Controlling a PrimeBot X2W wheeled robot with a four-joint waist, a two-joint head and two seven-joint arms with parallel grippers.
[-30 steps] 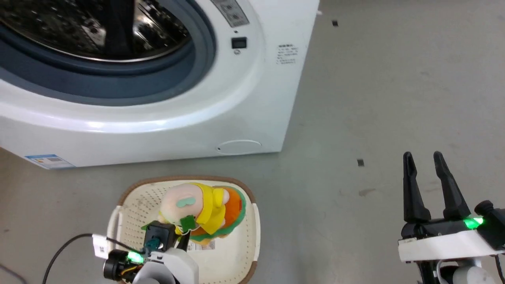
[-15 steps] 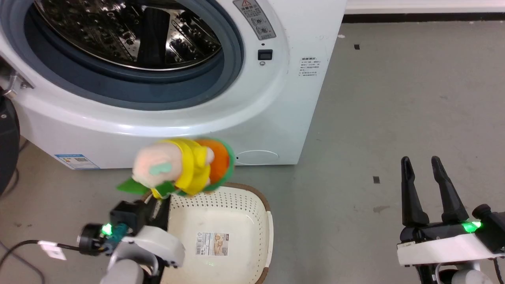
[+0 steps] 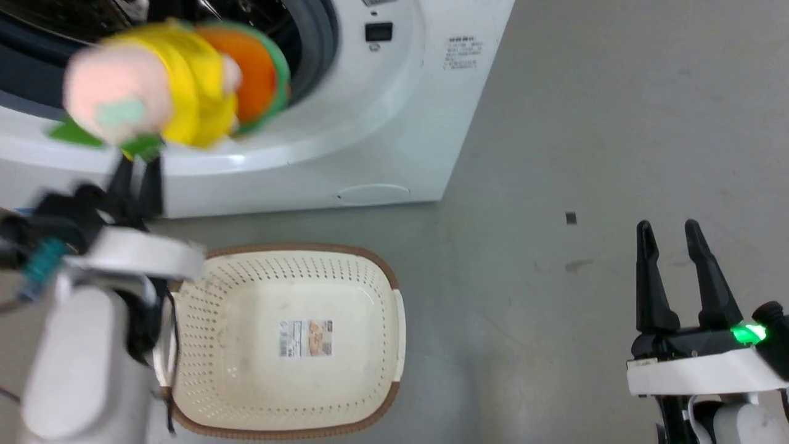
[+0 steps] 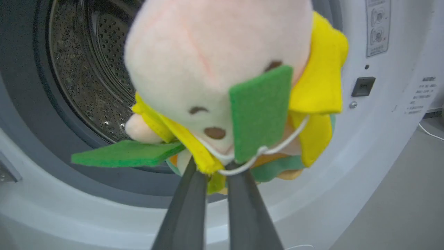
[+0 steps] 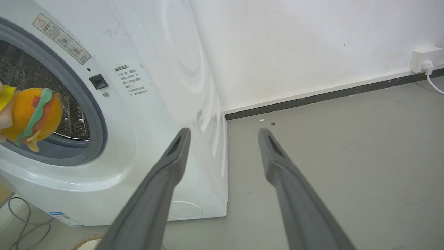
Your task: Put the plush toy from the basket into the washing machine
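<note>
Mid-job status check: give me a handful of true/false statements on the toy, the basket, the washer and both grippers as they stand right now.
1. The left gripper is shut on the plush toy. True.
2. The plush toy lies in the basket. False: it is held in the air in front of the washing machine, at its opening.
3. The right gripper is open and holds nothing. True.
4. The washing machine's opening is closed off by its door. False: the perforated steel drum shows through the open ring.
5. The basket stands on the floor in front of the washing machine. True.
</note>
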